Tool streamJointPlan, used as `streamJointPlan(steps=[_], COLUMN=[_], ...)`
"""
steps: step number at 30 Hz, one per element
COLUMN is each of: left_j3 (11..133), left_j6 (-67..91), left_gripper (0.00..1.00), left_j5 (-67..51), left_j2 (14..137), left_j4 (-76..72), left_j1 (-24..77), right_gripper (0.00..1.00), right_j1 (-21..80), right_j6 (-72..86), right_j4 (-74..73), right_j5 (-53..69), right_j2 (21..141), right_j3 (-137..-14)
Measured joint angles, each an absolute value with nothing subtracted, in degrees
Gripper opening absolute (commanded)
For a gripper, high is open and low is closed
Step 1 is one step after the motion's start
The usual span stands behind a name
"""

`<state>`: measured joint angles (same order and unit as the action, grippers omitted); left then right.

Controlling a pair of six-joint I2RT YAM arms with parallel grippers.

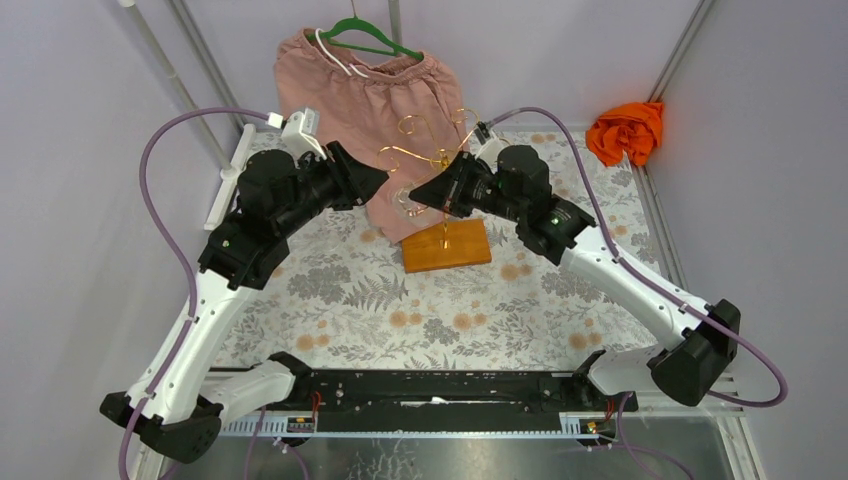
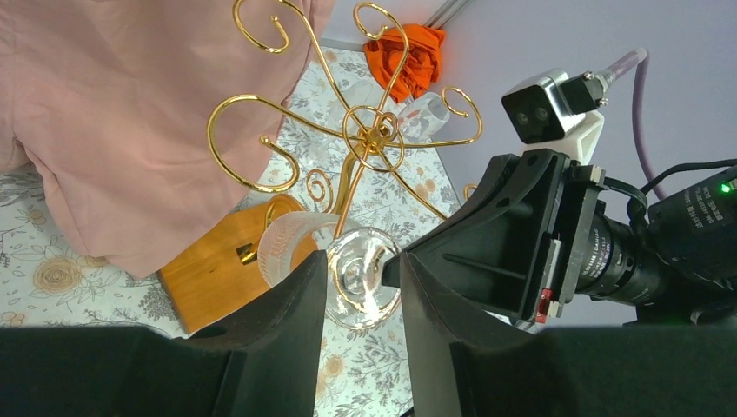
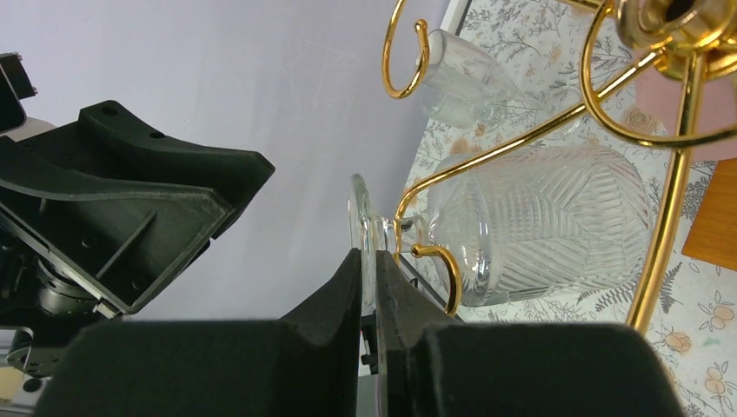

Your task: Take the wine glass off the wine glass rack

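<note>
The wine glass rack (image 1: 425, 150) is a gold wire stand on an orange-brown wooden base (image 1: 447, 246). A clear ribbed wine glass (image 3: 556, 217) hangs in one curled arm, its stem held by the gold hook. My right gripper (image 3: 368, 261) is shut on the rim of the glass's round foot (image 2: 365, 274). My left gripper (image 2: 363, 261) faces it from the other side. Its jaws stand apart, framing the foot just short of it. A second clear glass (image 3: 461, 78) stands on the table further back.
Pink shorts (image 1: 365, 95) on a green hanger hang right behind the rack. An orange cloth (image 1: 627, 130) lies at the back right. A floral mat (image 1: 350, 300) covers the table, and metal frame posts stand at the back corners.
</note>
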<state>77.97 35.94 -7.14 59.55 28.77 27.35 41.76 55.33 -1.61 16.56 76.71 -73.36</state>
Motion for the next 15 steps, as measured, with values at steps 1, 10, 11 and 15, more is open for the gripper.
streamJointPlan(steps=[1,10,11,15], left_j3=[77.97,77.97,77.97,77.97], left_j6=[35.94,35.94,35.92,35.94], left_gripper=[0.42,0.41,0.41,0.40], left_j5=[-7.18,-7.51,-7.53,-7.60], left_j2=[59.57,59.72,59.75,59.94], left_j4=[28.77,28.77,28.77,28.77], left_j1=[27.35,27.35,27.35,27.35], right_gripper=[0.00,0.00,0.00,0.00], right_j1=[41.76,42.00,42.02,42.02], right_j6=[55.27,53.25,52.71,51.55], right_j4=[-1.63,-4.97,-5.67,-7.62], right_j5=[16.53,14.39,13.91,12.40], right_j2=[76.95,78.94,78.94,78.94], right_j3=[-73.65,-76.49,-77.01,-78.63])
